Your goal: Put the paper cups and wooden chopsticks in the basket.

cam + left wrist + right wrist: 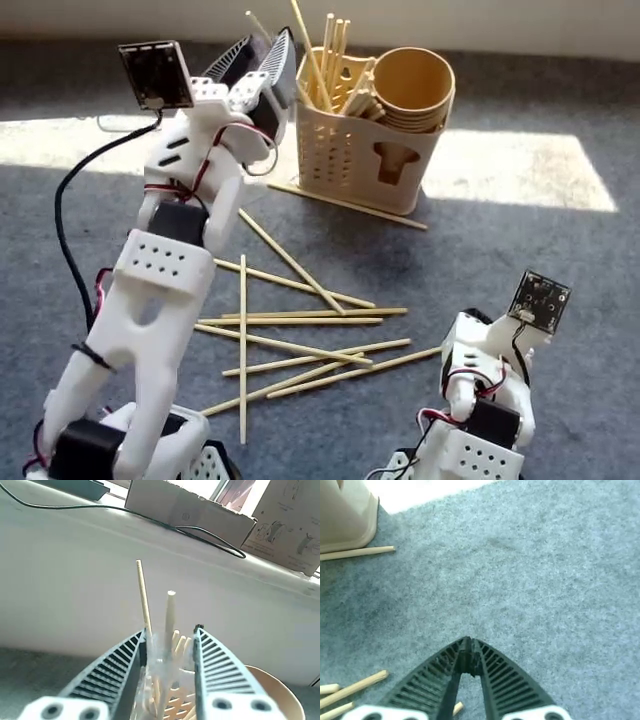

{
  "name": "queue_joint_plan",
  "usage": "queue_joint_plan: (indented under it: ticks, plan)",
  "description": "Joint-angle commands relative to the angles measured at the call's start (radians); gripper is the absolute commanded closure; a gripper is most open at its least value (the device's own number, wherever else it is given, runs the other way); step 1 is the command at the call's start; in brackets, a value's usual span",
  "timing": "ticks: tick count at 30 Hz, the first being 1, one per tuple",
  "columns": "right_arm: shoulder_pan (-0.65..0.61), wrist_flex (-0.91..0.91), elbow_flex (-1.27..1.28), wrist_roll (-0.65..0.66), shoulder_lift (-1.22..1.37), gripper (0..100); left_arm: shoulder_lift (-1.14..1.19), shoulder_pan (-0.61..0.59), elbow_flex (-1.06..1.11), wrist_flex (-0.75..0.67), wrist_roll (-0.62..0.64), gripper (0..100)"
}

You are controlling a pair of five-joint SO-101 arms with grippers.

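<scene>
The cream basket (360,150) stands at the back of the grey carpet. It holds stacked paper cups (412,88) and several upright chopsticks (330,55). Several more wooden chopsticks (290,335) lie scattered in the middle of the carpet, and one chopstick (345,203) rests along the basket's foot. My left gripper (262,55) hovers open at the basket's left rim. In the left wrist view, upright chopsticks (170,615) rise between the fingers of that gripper (171,635), with a cup's rim (280,695) beside them. My right gripper (467,656) is shut and empty, low over bare carpet.
The right arm (490,380) sits folded at the front right, just past the ends of the scattered sticks. The basket's corner (345,515) and a chopstick (357,553) lie ahead of it. A white wall with a cable (150,517) rises behind the basket.
</scene>
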Motion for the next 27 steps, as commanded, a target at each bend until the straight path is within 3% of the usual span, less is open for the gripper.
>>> queue_joint_plan:
  ticks: [1,12,20,27]
  plan:
    - [0.008,0.007,0.096,-0.006,-0.004,99.3,-0.131,0.010,0.039,0.032,-0.012,85]
    - [0.004,0.007,0.096,-0.006,0.002,99.3,-0.535,0.001,0.429,0.035,-0.006,85]
    - [0.004,0.008,0.096,-0.006,0.004,99.3,-0.941,-0.001,0.786,0.035,-0.006,99]
    - [0.004,0.050,0.096,-0.006,-0.005,99.3,-1.293,0.001,1.055,0.038,-0.005,99]
